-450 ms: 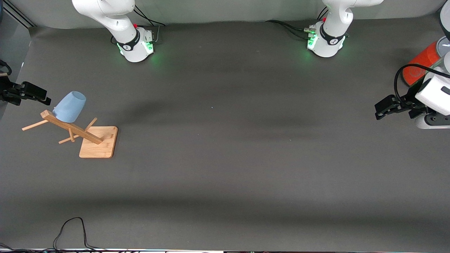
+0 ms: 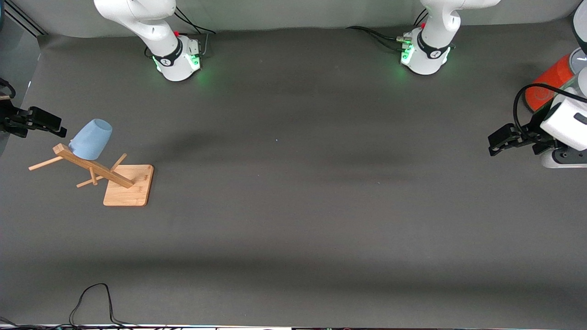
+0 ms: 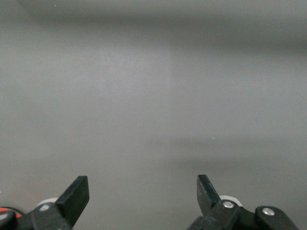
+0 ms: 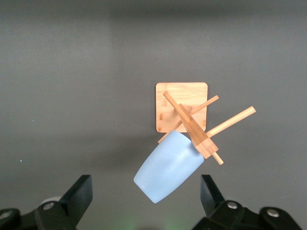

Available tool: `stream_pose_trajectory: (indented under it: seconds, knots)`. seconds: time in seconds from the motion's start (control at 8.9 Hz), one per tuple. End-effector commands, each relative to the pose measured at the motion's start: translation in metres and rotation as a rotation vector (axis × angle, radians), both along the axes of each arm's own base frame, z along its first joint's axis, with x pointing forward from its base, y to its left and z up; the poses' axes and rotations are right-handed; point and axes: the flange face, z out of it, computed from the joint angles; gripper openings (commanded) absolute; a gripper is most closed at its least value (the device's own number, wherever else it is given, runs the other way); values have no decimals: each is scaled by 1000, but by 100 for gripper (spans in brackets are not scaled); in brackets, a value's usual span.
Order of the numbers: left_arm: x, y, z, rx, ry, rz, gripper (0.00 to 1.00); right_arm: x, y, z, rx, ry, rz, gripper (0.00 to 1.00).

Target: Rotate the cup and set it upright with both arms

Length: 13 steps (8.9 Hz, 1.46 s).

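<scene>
The pale-blue cup (image 2: 91, 139) hangs tilted, mouth down, on a peg of a wooden rack (image 2: 94, 167) toward the right arm's end of the table. My right gripper (image 2: 57, 126) hovers beside it, open and not touching. In the right wrist view the cup (image 4: 168, 170) points its narrow closed base at my open right gripper (image 4: 144, 185), which holds nothing. My left gripper (image 2: 494, 143) is open and empty over the table at the left arm's end. In the left wrist view my left gripper (image 3: 142, 183) has only bare table under it.
The rack's square bamboo base (image 2: 130, 188) lies on the grey table (image 2: 293, 183), with several thin pegs sticking out of its slanted post. An orange cylinder (image 2: 545, 82) stands by the left arm's end. A black cable (image 2: 91, 298) loops at the table's edge nearest the front camera.
The left gripper has stayed practically still. The cup, the rack and the right gripper look unmoved.
</scene>
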Motion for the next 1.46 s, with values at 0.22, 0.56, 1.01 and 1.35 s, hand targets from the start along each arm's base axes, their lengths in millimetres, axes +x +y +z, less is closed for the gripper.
stream_pose_trajectory:
  seconds: [0.22,0.56,1.01,1.35]
  knots:
    - [2,1,3,-1,11,-12,100,-1,2,0,5,-2,-8,100]
    - [7,3,-1,-1,4,-18,100,-1,2,0,5,-2,-8,100]
    - [13,6,-12,1,17,-12,100,1,2,-2,5,-2,-7,100]
    - [30,26,-31,-2,7,21,100,1,2,-2,5,-3,-7,100]
